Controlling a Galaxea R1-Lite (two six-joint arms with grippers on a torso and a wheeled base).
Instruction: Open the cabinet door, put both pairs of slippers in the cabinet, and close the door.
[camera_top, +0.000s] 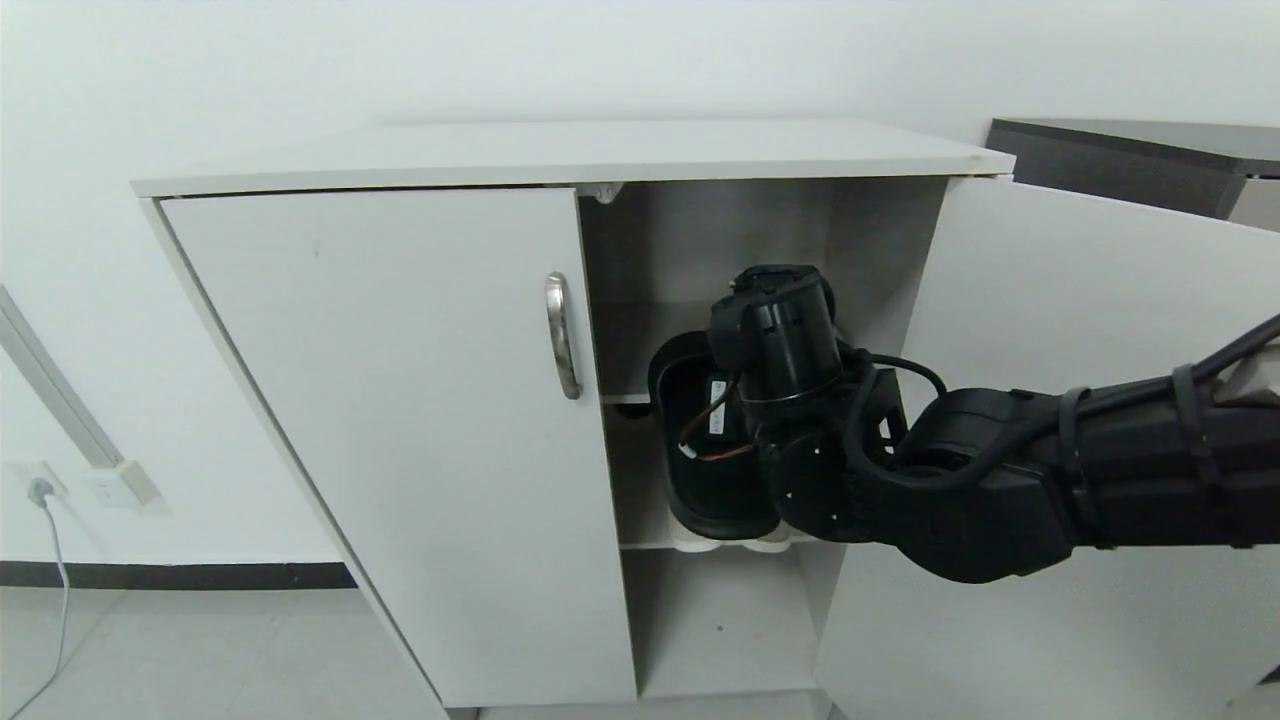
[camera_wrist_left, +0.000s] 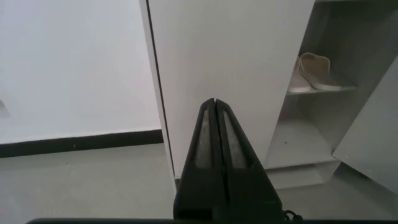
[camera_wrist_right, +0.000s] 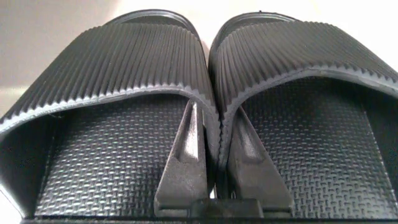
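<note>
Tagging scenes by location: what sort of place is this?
Likely a bare office or lab room: a white cabinet with pale slippers on a shelf, a plain white wall with a socket, and a grey floor with a black baseboard.

2 black ribbed slippers (camera_top: 715, 500) tilt just above white slippers (camera_top: 700, 545) shelved in the open cabinet (camera_top: 560, 150).
</note>
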